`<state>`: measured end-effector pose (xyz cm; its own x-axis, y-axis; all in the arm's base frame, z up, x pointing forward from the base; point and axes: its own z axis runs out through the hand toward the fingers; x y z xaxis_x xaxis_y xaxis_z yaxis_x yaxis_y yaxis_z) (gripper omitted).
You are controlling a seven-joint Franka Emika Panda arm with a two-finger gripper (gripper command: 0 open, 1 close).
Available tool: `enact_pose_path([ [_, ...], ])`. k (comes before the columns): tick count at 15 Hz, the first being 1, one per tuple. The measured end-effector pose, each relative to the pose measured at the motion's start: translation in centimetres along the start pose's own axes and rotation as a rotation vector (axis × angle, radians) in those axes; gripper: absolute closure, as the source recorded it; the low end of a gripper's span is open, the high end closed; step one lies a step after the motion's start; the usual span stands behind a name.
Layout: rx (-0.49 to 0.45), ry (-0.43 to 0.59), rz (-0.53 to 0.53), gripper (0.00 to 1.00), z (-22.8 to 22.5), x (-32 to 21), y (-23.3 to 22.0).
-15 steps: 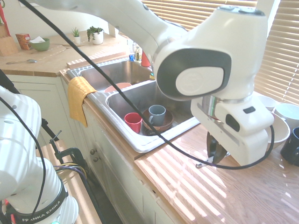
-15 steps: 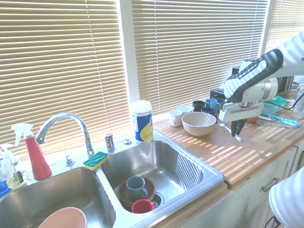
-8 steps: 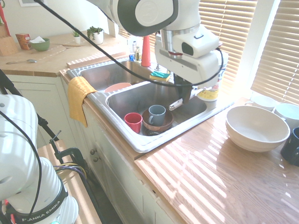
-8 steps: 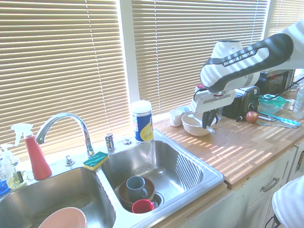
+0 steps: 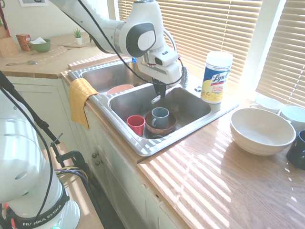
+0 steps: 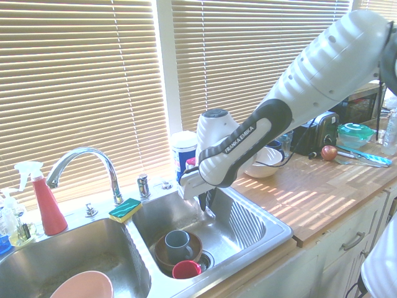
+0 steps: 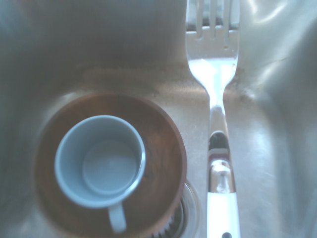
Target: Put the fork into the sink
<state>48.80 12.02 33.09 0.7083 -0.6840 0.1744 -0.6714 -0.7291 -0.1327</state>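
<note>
Near the middle of the first exterior view, the fork [image 5: 156, 99] is in the gripper [image 5: 160, 94], whose fingers pinch it above the right-hand basin of the sink [image 5: 145, 151]. Across the right half of the wrist view it shows silver tines and a white handle. Lower down in the first exterior view, a blue-grey mug [image 5: 160, 119] sits in a brown bowl [image 5: 170, 126], with a red mug [image 5: 136, 125] just to their left. Toward the upper left, a pink dish [image 5: 120, 88] lies in the other basin, and a yellow towel [image 5: 81, 101] hangs over the counter edge. Upper right stands a wipes canister [image 5: 217, 78]; at the right edge, a big pale bowl [image 5: 262, 131]
</note>
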Motion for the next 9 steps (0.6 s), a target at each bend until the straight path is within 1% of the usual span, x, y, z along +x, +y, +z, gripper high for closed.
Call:
enact_pose_path([
  [2, -0.032, -0.024, 0.021, 1.0, 4.4, -0.5, -1.1],
  [4, -0.055, -0.046, 0.044, 1.0, 7.9, -2.0, -2.1],
  [6, -0.082, -0.058, 0.066, 1.0, 10.7, -3.3, -2.4],
  [9, -0.111, -0.058, 0.091, 1.0, 13.9, -3.6, -1.6],
])
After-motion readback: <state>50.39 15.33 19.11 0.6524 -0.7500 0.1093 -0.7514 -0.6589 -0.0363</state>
